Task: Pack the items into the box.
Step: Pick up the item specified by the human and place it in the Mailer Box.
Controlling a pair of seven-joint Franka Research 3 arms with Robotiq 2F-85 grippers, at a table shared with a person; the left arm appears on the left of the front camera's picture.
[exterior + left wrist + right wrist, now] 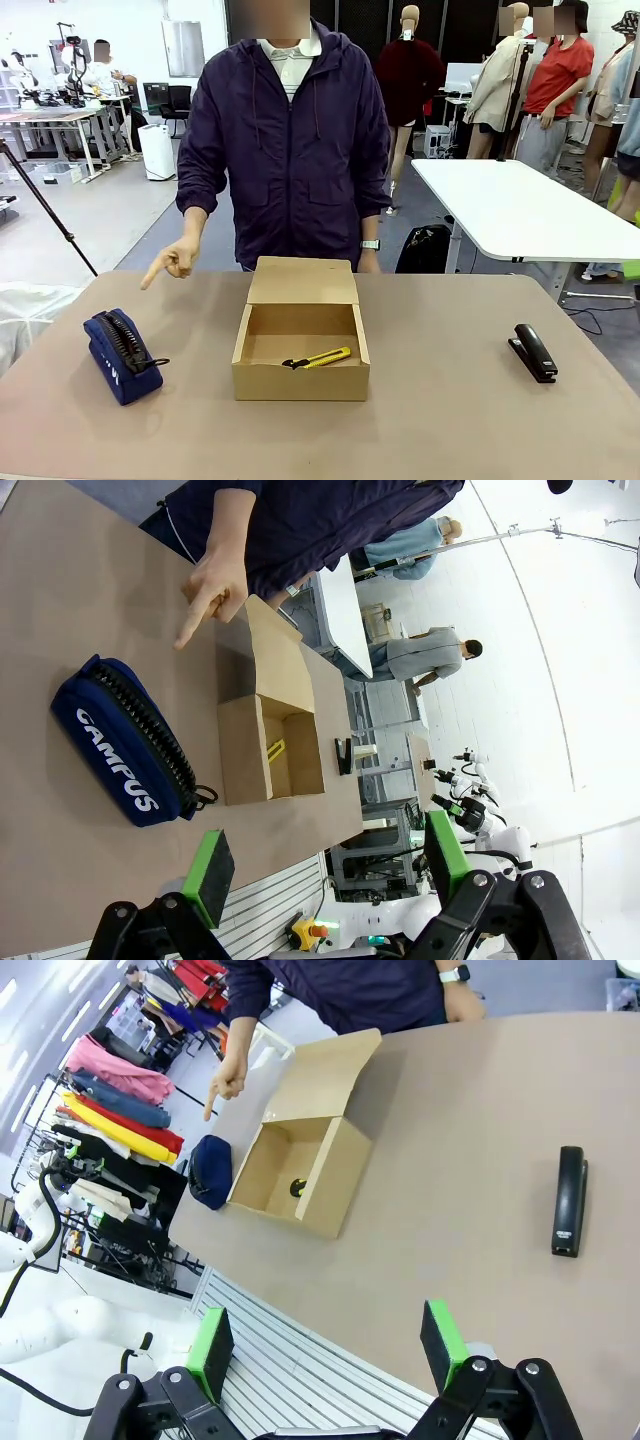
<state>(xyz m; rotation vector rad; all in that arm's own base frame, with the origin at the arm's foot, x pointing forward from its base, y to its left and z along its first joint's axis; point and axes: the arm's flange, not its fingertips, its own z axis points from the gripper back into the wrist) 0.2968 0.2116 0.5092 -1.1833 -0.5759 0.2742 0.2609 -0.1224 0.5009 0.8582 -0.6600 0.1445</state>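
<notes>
Broadly across the lower half of the front view, tan surface. Behind its far edge, top centre, person in a dark purple zipped jacket, standing square to the camera.

Dead centre of the frame, low brown cardboard box, open, flap lid laid back toward the person, hollow facing up.

Lower left of the frame, well apart from the box, navy-blue pouch lying on the surface outside the box, black zip uppermost, black loop trailing toward the box. White lettering "CAMPUS" along its side in the left wrist view.

Along the bottom edge of the left wrist view, left gripper high over the surface, green pads wide apart, empty. Likewise at the bottom of the right wrist view, right gripper, pads spread, holding nothing, near edge of the surface beneath.

Left of the lid in the front view, person's hand just above the surface, index finger pointing down and left toward the pouch. Other hand, watch on the wrist, by the lid's right corner.

Right of the frame, well apart from the box, black stapler flat on the surface.

Smallest of all, slim yellow utility knife with black end, lying slightly slanted on the box's floor, near the front wall.
</notes>
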